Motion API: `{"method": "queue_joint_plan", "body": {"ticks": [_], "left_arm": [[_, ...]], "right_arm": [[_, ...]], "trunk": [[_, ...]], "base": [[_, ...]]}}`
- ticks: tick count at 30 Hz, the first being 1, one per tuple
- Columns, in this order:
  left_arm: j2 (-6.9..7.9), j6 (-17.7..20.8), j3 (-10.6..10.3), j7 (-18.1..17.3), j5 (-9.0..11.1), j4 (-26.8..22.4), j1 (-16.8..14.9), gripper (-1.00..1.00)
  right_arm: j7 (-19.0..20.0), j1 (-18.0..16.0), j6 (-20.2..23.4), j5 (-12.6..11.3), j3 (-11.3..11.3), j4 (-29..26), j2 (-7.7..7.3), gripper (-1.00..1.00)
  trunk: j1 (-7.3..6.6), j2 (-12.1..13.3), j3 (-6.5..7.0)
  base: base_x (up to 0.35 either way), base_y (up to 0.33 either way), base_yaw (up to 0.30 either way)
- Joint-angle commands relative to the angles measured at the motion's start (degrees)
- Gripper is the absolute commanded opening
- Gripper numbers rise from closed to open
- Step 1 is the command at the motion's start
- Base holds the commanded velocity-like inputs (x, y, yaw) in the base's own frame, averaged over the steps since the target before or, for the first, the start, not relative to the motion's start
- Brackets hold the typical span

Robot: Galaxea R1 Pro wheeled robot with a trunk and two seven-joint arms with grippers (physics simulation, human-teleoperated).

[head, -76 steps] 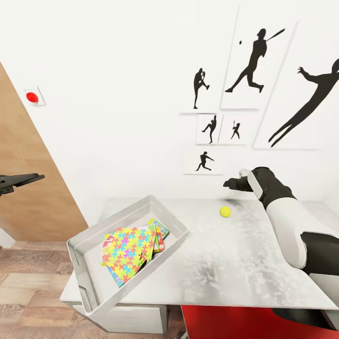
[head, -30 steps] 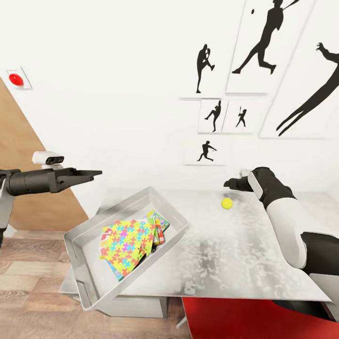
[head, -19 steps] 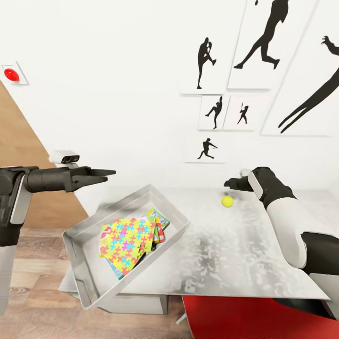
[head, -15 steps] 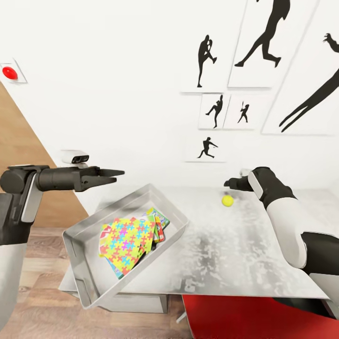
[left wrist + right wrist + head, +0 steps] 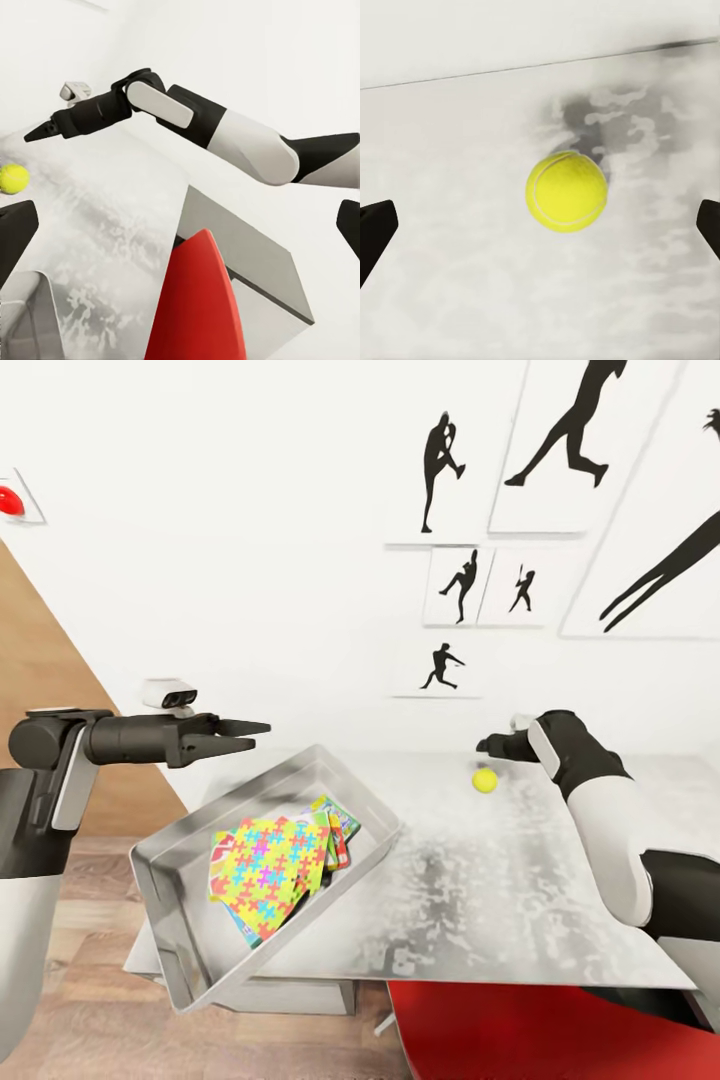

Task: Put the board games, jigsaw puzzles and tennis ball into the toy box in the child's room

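Observation:
The light-grey toy box (image 5: 165,850) sits askew at the left end of the table (image 5: 500,900), its near corner past the edge. Inside, a jigsaw puzzle (image 5: 268,860) lies on top of other flat boxes, with a board game's green edge (image 5: 343,828) showing. The tennis ball (image 5: 485,780) rests on the table near the wall. My right gripper (image 5: 488,744) hovers just above and behind the tennis ball (image 5: 566,191), open, with its fingers far apart on either side. My left gripper (image 5: 255,728) is open in the air above the box's far rim. The bed is out of view.
A red object (image 5: 520,1030) stands under the table's front edge. Baseball-player silhouette pictures (image 5: 455,585) hang on the white wall behind the table. Left of the table are wood-plank floor (image 5: 90,960) and a wooden panel (image 5: 50,690). My right arm (image 5: 225,135) reaches across the table.
My left arm has swung in from the left to reach over the toy box's far rim. The view has shifted slightly. My right gripper has come closer to the ball, which has stayed put.

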Motion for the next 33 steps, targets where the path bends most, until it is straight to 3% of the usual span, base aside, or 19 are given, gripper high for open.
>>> {"method": "queue_joint_plan", "body": {"ticks": [1, 21, 33], "left_arm": [[0.11, 0.6, -0.09, -0.1, 0.19, 0.01, -0.06, 1.0], [0.15, 0.6, 0.32, -0.11, 0.56, -0.05, -0.06, 1.0], [0.08, 0.6, 5.39, -0.53, 0.9, -0.05, -0.07, 1.0]], "right_arm": [[0.03, -0.1, 0.26, -0.22, -0.16, -0.06, -0.01, 1.0], [0.03, -2.21, 0.31, -0.14, 0.16, -0.1, -0.16, 1.0], [-0.05, -2.25, 0.23, -0.13, 0.21, -0.1, -0.11, 1.0]], "trunk": [[0.03, -0.12, -0.2], [0.03, -0.12, -2.09], [0.03, -0.12, -3.22]], "base": [[0.0, 0.0, 0.0], [0.0, 0.0, 0.0], [0.0, 0.0, 0.0]]}}
